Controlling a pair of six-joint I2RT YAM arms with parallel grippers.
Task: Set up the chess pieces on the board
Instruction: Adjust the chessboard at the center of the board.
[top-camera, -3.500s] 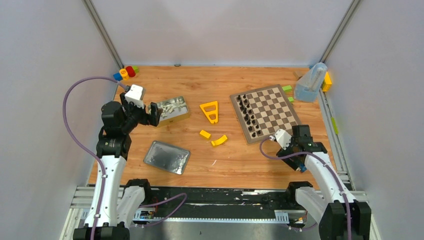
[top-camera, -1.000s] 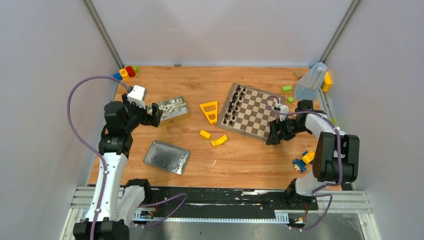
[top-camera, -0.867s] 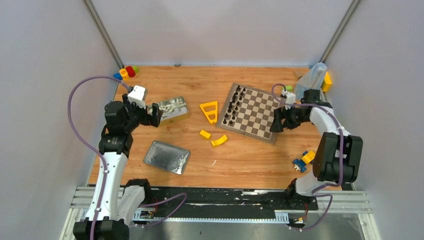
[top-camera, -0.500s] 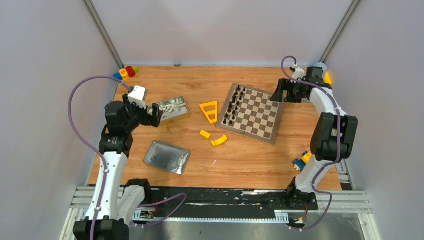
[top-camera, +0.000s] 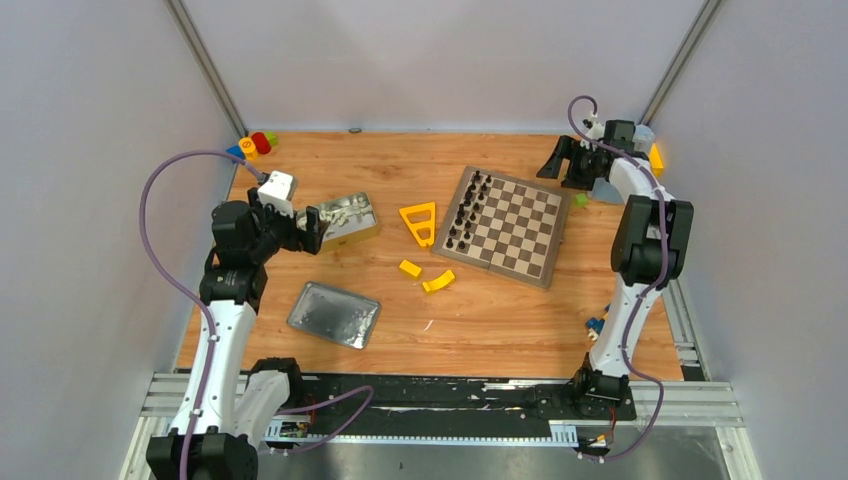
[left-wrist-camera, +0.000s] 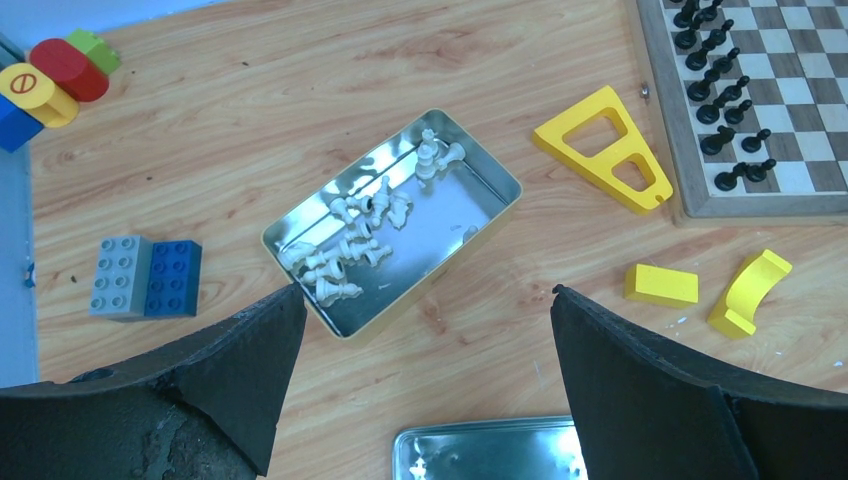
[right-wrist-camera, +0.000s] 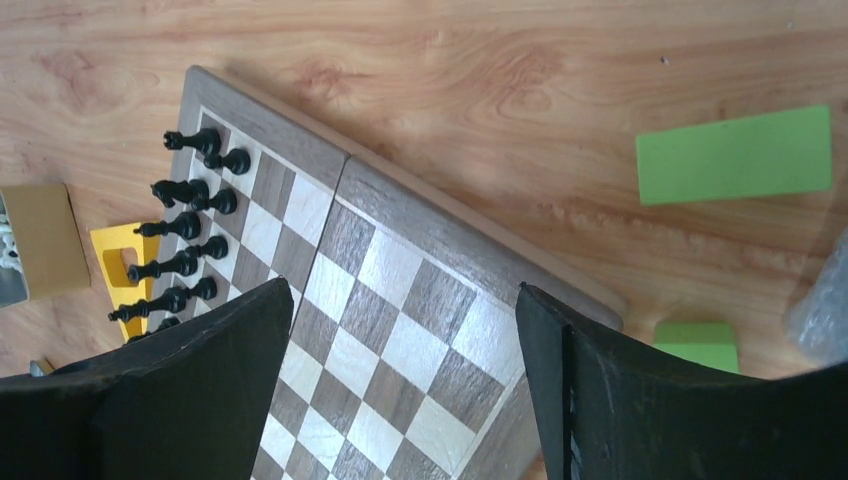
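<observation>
- The board (top-camera: 505, 225) lay on the right half of the table, turned at an angle to the table edges.
- The black chess pieces (right-wrist-camera: 185, 235) stood upright in two rows along the board edge nearest the open tin (left-wrist-camera: 505, 185). The opposite two rows were bare.
- The white chess pieces (left-wrist-camera: 365, 235) lay in a loose heap inside the open tin, most of them on their sides and several touching one another. None had been placed on the board.
- The left gripper (left-wrist-camera: 425, 290) hovered above the near rim of the open tin, fingers wide apart, holding nothing.
- The right gripper (right-wrist-camera: 402, 288) hovered above the far right corner of the board, fingers wide apart, holding nothing.
- Step in hand, as judged: the black side appeared complete, and the white side had not been started.
- Next move, as judged: bring the right gripper to the board's right side and push the board to turn it, keeping the left gripper still.
- The carry to the bare rows would need to clear the yellow trapezoid frame (left-wrist-camera: 605, 150) and the standing black pieces.
</observation>
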